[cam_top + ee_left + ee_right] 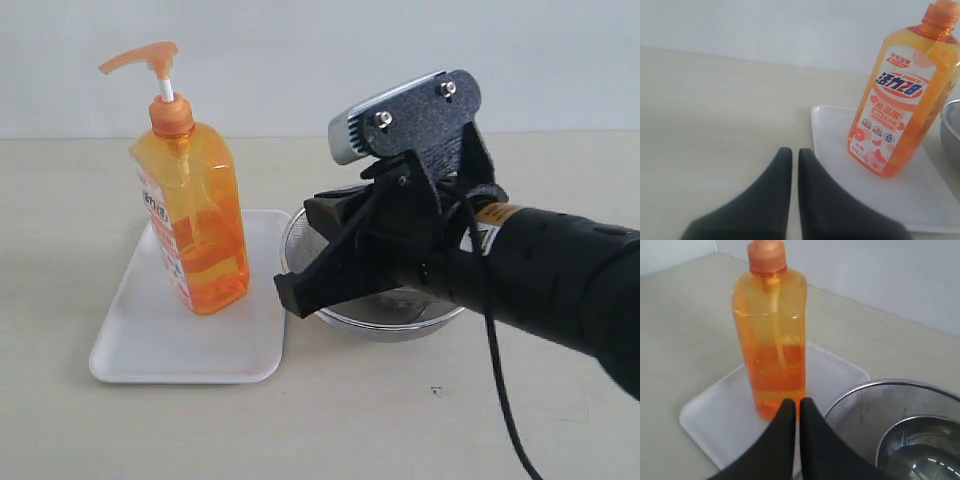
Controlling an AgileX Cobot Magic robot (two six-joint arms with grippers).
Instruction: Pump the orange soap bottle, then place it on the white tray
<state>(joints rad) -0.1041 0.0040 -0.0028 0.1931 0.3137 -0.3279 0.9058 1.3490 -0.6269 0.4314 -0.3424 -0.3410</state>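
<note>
The orange soap bottle [195, 225] stands upright on the white tray [150, 340], its pump head [145, 58] raised. Its label faces the left wrist view, where the orange soap bottle [902, 95] rises from the white tray [840, 150]. My right gripper [290, 292] is shut and empty, its tips just right of the tray, apart from the bottle. In the right wrist view the right gripper [796, 404] points at the orange soap bottle [772, 335] on the white tray [720, 410]. My left gripper [791, 154] is shut, empty, over bare table beside the tray; it is out of the exterior view.
A round steel mesh bowl [400, 305] sits right of the tray, under my right arm; the right wrist view shows a smaller steel bowl [920, 450] inside it. Its rim [952, 130] edges the left wrist view. A pale wall stands behind the beige table.
</note>
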